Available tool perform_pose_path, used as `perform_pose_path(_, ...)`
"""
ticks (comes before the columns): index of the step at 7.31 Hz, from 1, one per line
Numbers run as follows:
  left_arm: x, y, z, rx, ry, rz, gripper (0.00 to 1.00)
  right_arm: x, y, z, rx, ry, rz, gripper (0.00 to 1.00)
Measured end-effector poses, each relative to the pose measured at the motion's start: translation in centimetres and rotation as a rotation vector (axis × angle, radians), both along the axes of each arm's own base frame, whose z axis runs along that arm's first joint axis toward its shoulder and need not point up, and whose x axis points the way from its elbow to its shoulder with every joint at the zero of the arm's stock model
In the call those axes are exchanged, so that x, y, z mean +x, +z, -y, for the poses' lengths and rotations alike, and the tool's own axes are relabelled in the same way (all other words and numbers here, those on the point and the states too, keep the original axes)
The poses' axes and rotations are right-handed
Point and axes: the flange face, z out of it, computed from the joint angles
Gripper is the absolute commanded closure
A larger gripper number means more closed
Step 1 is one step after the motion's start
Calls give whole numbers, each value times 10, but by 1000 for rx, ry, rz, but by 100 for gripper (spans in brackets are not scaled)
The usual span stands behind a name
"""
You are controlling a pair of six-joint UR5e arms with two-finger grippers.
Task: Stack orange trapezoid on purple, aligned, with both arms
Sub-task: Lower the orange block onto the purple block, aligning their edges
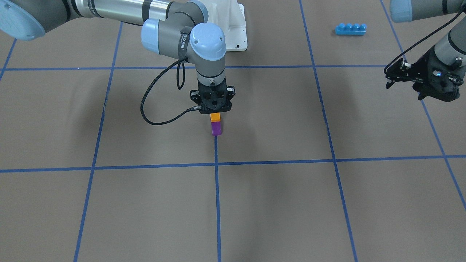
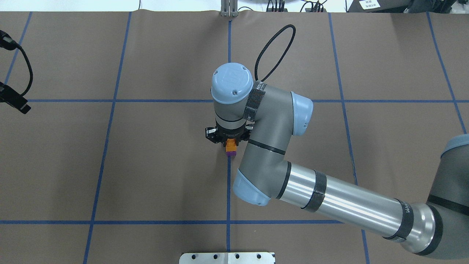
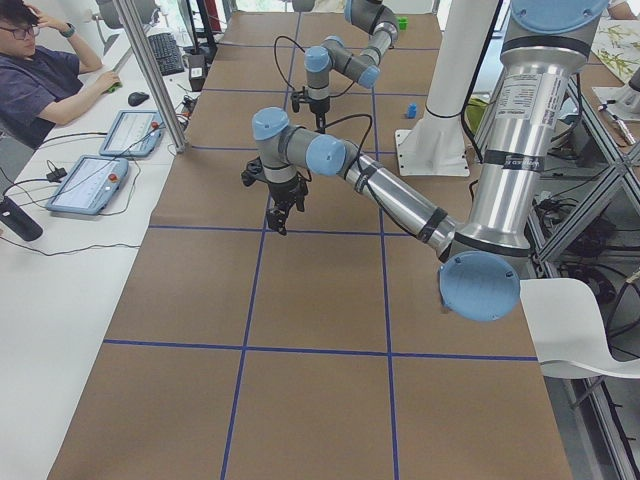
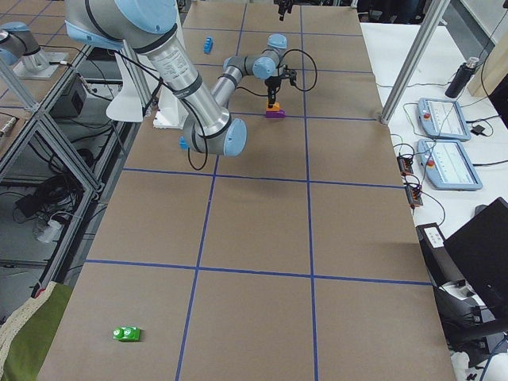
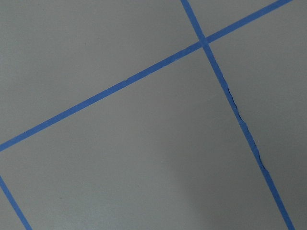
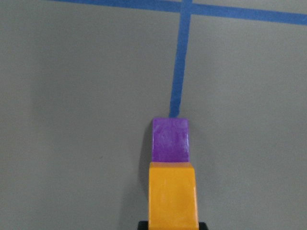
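The orange trapezoid (image 1: 215,116) sits on top of the purple block (image 1: 216,128), which stands on the brown table at the end of a blue tape line. My right gripper (image 1: 215,113) points straight down and is shut on the orange trapezoid. In the right wrist view the orange block (image 6: 172,201) lies just in front of the purple one (image 6: 170,140), their sides nearly in line. My left gripper (image 1: 389,78) hangs open and empty above the table, far off to the side. The left wrist view shows only bare table and tape.
A long blue four-stud brick (image 1: 350,28) lies near the robot's side of the table. The white base pedestal (image 1: 238,32) stands behind the right arm. A green toy car (image 4: 125,334) lies far away at the table's right end. Operators' tablets (image 4: 448,119) line the far edge.
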Motion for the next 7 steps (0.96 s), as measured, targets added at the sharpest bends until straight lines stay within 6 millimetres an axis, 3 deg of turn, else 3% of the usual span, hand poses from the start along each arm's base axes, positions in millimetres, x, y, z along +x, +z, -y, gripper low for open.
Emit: perform_pose_path(7, 0, 0, 0, 0, 0, 0, 0, -4, 2, -6, -2, -1, -4, 100)
